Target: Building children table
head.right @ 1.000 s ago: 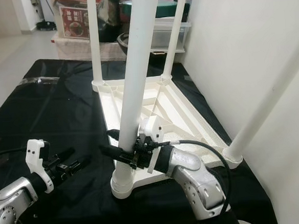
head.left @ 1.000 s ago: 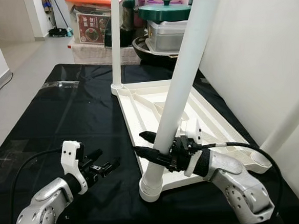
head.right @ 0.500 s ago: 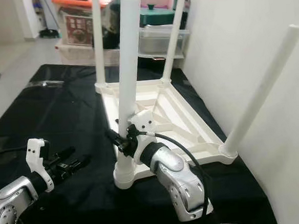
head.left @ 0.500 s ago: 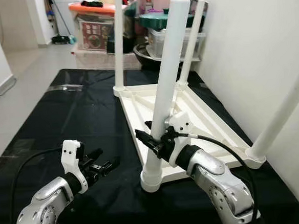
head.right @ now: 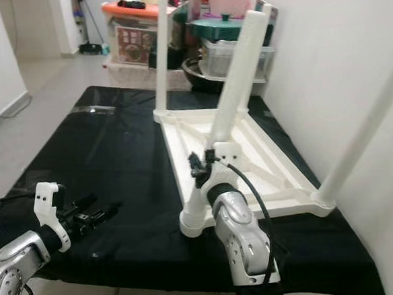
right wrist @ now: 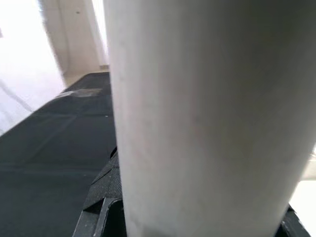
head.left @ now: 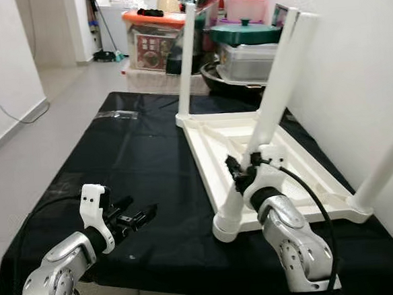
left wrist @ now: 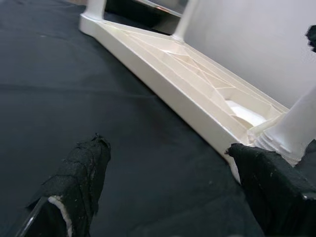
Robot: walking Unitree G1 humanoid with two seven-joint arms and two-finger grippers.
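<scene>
black cloth (head.left: pixel 130 159) | upturned tabletop (head.left: pixel 299 174), 4 legs | right gripper (head.left: pixel 242 173) clasps near leg (head.left: pixel 275 108) | left gripper (head.left: pixel 137 216) spread

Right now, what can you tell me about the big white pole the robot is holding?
The white table leg is a thick, smooth tube that looks like plastic, with a flat top. It stands in the near corner socket of the upside-down tabletop on the black cloth, leaning toward the wall. The right pincer grips it low down.
</scene>
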